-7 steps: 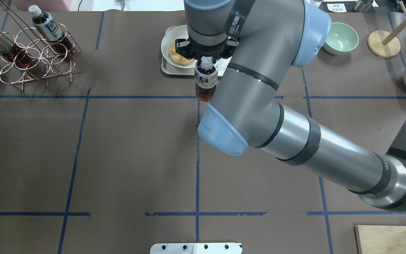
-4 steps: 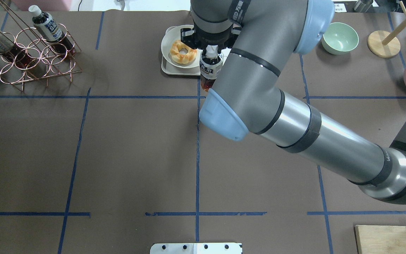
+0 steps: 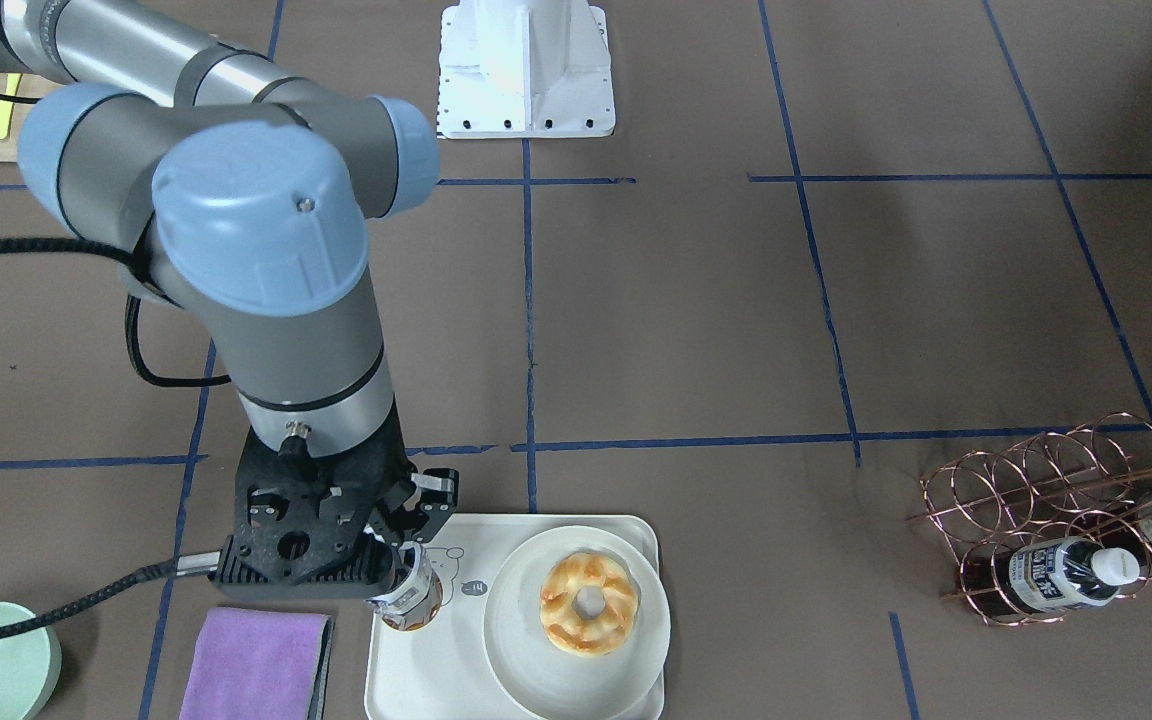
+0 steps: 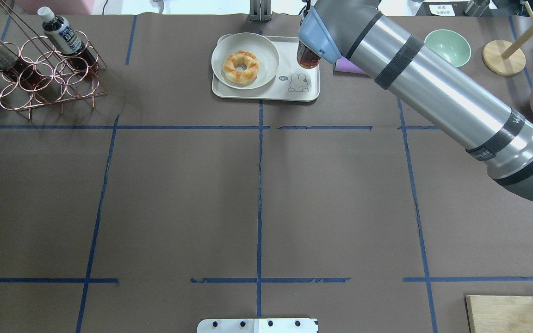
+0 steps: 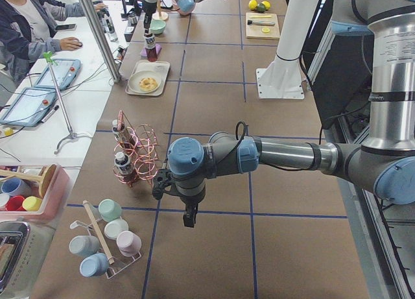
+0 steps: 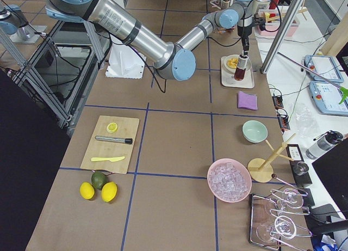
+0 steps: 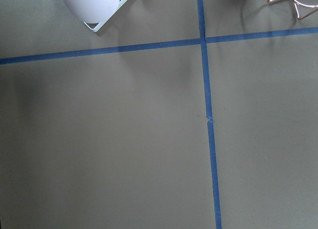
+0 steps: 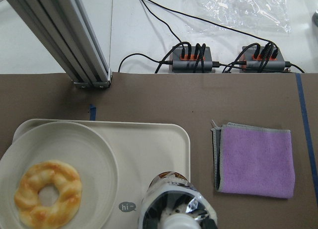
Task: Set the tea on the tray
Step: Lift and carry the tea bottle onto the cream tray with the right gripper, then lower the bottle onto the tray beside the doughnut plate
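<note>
My right gripper point(image 3: 393, 578) is shut on the cap end of a tea bottle point(image 3: 413, 603) with dark brown liquid and a white-and-blue label. It holds the bottle upright over the tray's point(image 3: 416, 672) end near the purple cloth. In the overhead view the arm hides the gripper; only the bottle's base point(image 4: 307, 58) shows over the tray point(image 4: 257, 93). The right wrist view looks down on the bottle point(image 8: 176, 205) above the tray point(image 8: 149, 144). Whether the bottle touches the tray is unclear. My left gripper point(image 5: 189, 219) hangs over bare table near the rack; it is open and empty.
A round white plate point(image 4: 270, 59) with a doughnut point(image 4: 240, 67) fills the tray's other half. A purple cloth point(image 3: 256, 660) and a green bowl point(image 4: 447, 48) lie beside the tray. Two more tea bottles point(image 4: 61, 35) sit in a copper rack point(image 4: 40, 78) at far left.
My right arm has carried the bottle away from the robot and to the right, from the tray's near edge to above its far right part. The plate and doughnut are now uncovered.
</note>
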`<move>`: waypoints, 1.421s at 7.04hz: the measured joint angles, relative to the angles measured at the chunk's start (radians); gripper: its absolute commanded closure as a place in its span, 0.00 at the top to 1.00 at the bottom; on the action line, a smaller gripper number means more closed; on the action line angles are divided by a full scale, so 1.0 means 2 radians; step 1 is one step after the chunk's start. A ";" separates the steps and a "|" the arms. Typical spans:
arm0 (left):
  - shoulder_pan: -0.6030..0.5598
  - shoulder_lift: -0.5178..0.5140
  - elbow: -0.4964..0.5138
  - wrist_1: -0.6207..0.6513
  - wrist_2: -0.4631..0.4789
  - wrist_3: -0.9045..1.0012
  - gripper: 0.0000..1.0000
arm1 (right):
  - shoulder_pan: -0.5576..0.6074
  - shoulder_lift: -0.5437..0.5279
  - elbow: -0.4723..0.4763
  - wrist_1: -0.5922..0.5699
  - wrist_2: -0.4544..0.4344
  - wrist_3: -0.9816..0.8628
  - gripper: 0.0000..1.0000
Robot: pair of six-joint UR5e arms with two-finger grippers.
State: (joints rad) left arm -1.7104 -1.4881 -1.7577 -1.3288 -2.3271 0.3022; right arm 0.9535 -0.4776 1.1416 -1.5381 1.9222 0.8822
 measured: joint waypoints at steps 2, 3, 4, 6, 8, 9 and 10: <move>0.000 0.000 -0.003 -0.001 0.000 0.001 1.00 | -0.003 0.002 -0.011 0.005 0.010 0.002 0.00; 0.000 0.000 -0.004 -0.001 0.000 0.001 1.00 | -0.007 0.002 -0.012 0.006 0.015 0.006 0.00; 0.000 0.000 -0.004 -0.001 0.000 0.001 1.00 | -0.013 0.002 -0.012 0.006 0.017 0.010 0.00; 0.000 0.000 -0.001 -0.006 0.000 0.001 1.00 | -0.020 0.001 -0.012 0.005 0.018 0.013 0.01; 0.000 0.000 0.001 -0.013 0.000 0.000 1.00 | -0.022 0.000 -0.012 0.005 0.018 0.013 0.14; 0.000 0.000 0.001 -0.014 0.000 0.000 1.00 | -0.023 -0.001 -0.012 0.005 0.018 0.013 0.23; 0.000 0.000 0.001 -0.014 0.000 0.001 1.00 | -0.023 -0.001 -0.012 0.006 0.018 0.012 0.31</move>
State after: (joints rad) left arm -1.7104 -1.4880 -1.7550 -1.3573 -2.3270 0.3032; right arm 0.9075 -0.4796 1.1167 -1.5268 1.9573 0.9060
